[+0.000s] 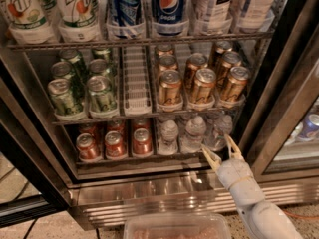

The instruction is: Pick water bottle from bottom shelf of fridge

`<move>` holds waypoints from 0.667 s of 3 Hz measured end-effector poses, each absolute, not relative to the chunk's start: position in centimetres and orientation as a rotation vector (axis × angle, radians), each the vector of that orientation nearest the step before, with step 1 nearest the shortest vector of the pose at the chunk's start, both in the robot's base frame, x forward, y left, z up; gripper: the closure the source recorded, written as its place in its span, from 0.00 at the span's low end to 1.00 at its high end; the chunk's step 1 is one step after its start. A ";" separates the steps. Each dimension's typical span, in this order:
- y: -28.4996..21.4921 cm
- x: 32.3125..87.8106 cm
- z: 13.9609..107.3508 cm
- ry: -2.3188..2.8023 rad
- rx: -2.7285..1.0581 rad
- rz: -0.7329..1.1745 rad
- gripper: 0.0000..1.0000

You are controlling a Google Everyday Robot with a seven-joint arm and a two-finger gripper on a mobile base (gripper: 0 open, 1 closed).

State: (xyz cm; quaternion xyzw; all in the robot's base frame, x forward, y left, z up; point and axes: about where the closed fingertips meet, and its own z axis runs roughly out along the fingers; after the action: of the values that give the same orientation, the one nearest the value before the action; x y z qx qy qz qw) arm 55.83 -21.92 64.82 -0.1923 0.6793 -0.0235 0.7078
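Note:
The fridge (pixel 164 195) stands open with a steel frame and wire shelves. On the bottom shelf (pixel 144 159) stand three rows of orange-red cans at the left and three rows of small clear water bottles with white caps at the right. My white gripper (pixel 220 149) reaches up from the lower right. It is open, its two cream fingertips (pixel 209 156) spread just in front of the shelf lip, below the rightmost bottle. It holds nothing.
The shelf above holds green cans (pixel 102 92) at the left, an empty white lane, and gold cans (pixel 203 85) at the right. Tall soda cans (pixel 168 6) fill the top shelf. The glass door's black edge (pixel 284 113) stands close at the right. A clear tray (pixel 177 226) lies below.

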 end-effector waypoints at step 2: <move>-22.4 56.5 65.2 1.501 -0.415 -0.088 0.38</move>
State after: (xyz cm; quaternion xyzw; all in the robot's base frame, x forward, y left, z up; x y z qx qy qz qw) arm 56.49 -22.42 65.20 -0.1870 0.6767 -0.0397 0.7110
